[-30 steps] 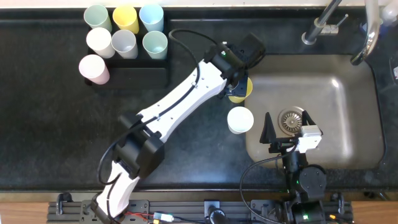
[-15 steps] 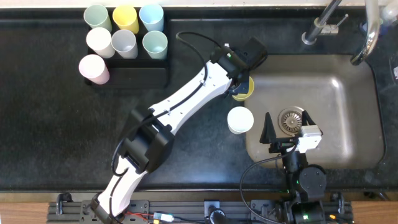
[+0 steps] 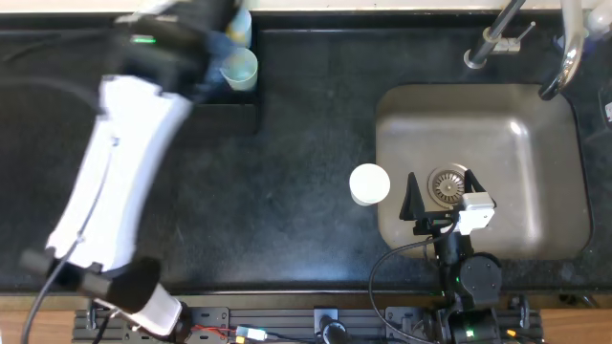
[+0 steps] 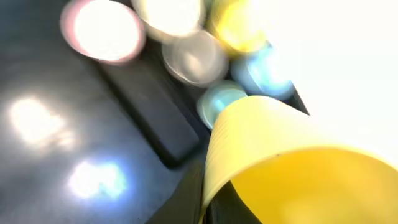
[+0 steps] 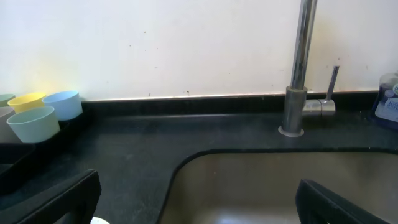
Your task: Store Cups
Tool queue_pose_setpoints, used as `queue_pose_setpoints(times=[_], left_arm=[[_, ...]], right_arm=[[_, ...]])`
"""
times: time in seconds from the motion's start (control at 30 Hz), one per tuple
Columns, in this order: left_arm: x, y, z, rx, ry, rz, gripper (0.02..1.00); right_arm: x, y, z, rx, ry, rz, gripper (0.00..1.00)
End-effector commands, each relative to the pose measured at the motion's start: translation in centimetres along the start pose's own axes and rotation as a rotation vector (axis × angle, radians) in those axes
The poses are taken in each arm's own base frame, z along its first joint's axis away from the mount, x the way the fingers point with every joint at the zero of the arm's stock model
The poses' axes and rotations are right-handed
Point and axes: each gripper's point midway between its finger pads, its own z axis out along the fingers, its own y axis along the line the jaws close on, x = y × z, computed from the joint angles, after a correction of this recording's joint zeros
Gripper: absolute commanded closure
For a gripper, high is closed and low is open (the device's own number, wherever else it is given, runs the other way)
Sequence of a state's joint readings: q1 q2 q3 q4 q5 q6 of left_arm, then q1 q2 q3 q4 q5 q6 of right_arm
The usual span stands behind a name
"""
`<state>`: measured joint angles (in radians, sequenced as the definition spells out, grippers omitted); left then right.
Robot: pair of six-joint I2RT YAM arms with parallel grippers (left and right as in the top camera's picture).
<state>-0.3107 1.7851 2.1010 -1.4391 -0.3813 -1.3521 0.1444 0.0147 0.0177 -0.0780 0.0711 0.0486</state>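
In the left wrist view a yellow cup [image 4: 280,168] fills the foreground, with my left gripper [image 3: 191,21] shut on it. It hangs above the black rack [image 4: 149,109], which holds a pink cup [image 4: 102,31], a white cup [image 4: 171,11], a grey cup [image 4: 196,57], a yellow cup [image 4: 239,28], a blue cup [image 4: 267,70] and a green cup [image 4: 219,102]. The left arm [image 3: 120,162] covers most of the rack from above; the green cup [image 3: 239,67] still shows. A white cup [image 3: 369,183] stands at the sink's left edge. My right gripper [image 3: 440,203] rests open over the sink, holding nothing.
The steel sink [image 3: 516,124] takes up the right side, with its drain [image 3: 448,183] beside the right gripper. A faucet [image 5: 301,68] rises behind it against the wall. Dark countertop [image 3: 287,191] lies between rack and sink.
The left arm has swung from the sink's left edge up and left to above the cup rack, carrying the yellow cup. The right arm and white cup have not moved.
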Motion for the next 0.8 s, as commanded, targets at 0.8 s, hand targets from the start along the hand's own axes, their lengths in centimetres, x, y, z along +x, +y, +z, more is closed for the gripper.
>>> queue_pose_setpoints(times=[0.8], left_arm=[[4.0, 9.6, 14.7, -0.347, 0.215, -0.392, 0.982]], right_arm=[[0.2, -0.1, 0.0, 0.006, -0.004, 0.004, 0.005]])
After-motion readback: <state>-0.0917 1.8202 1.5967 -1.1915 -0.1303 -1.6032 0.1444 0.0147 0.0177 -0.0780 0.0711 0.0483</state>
